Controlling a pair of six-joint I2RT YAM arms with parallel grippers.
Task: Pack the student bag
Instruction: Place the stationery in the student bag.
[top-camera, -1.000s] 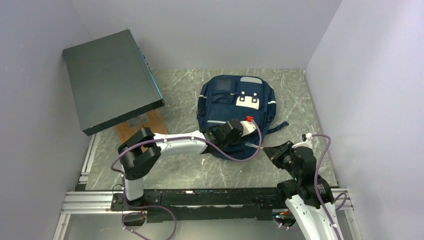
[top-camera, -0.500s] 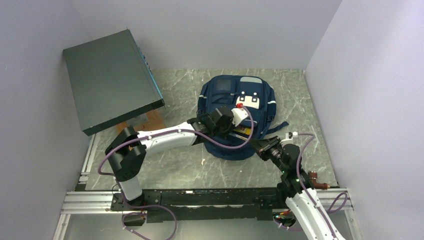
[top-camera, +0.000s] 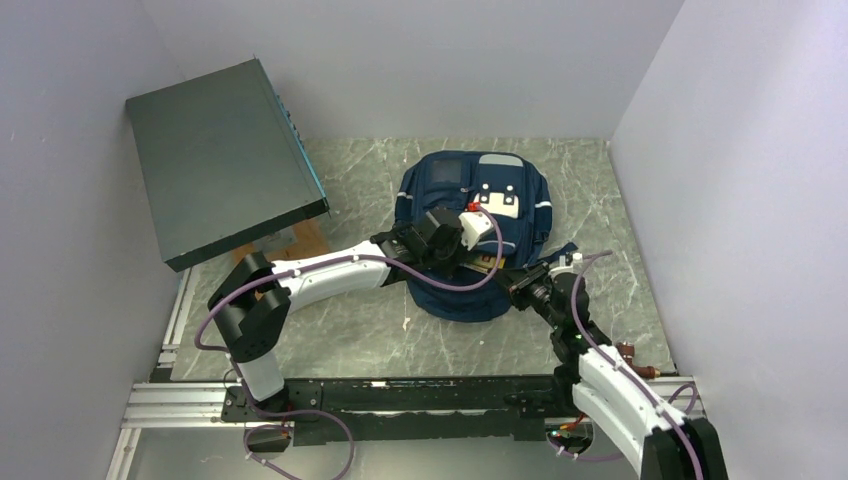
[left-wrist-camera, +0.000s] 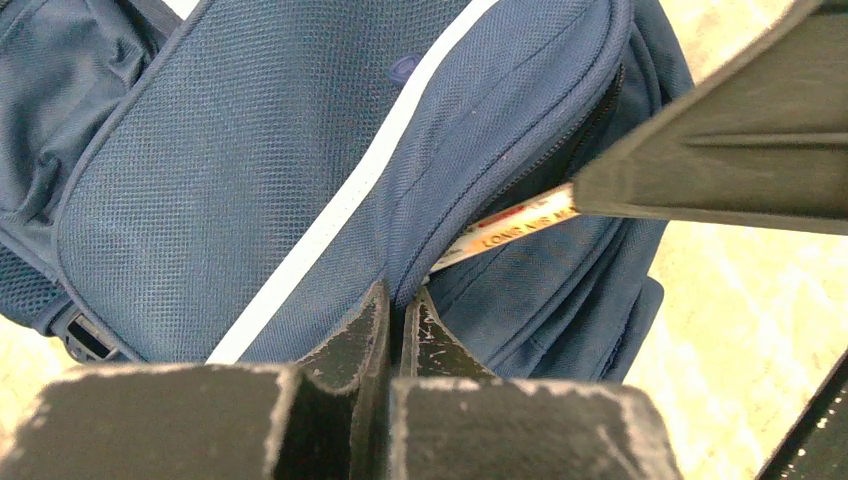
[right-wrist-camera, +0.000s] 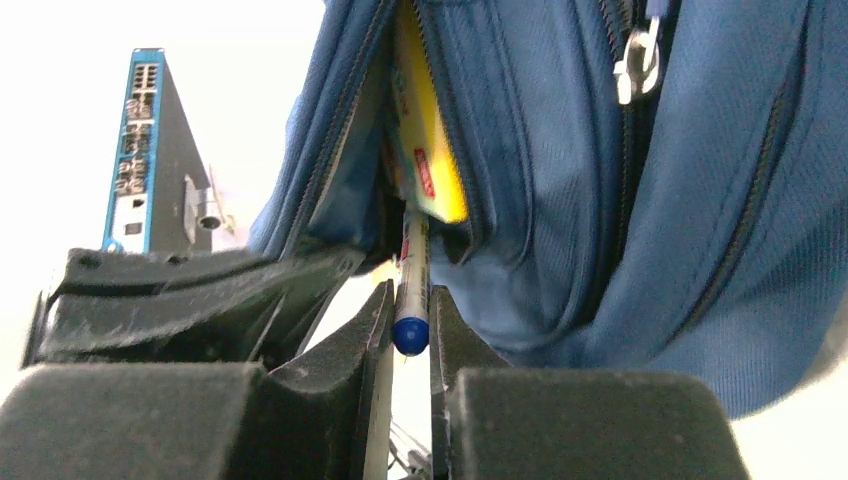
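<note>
The navy student bag (top-camera: 455, 195) lies flat at mid table, pale patch on its front pocket. My left gripper (top-camera: 462, 262) is shut on the edge of the bag's pocket flap (left-wrist-camera: 400, 270) and holds the opening lifted. A yellow book (right-wrist-camera: 428, 140) sits inside the opening; its edge shows in the right wrist view. My right gripper (top-camera: 518, 283) is shut on a pen (right-wrist-camera: 413, 280) with a blue end cap. The pen's far end reaches into the pocket opening beside the book.
A big dark grey-green flat box (top-camera: 215, 160) leans at the back left over a brown board (top-camera: 290, 250). Walls close in on three sides. The bag's dark strap (top-camera: 560, 252) trails right. A metal zip pull (right-wrist-camera: 636, 62) hangs on the bag.
My right gripper has moved forward and left to the bag's opening with the pen. My left gripper has lifted the pocket flap up and back, opening the pocket.
</note>
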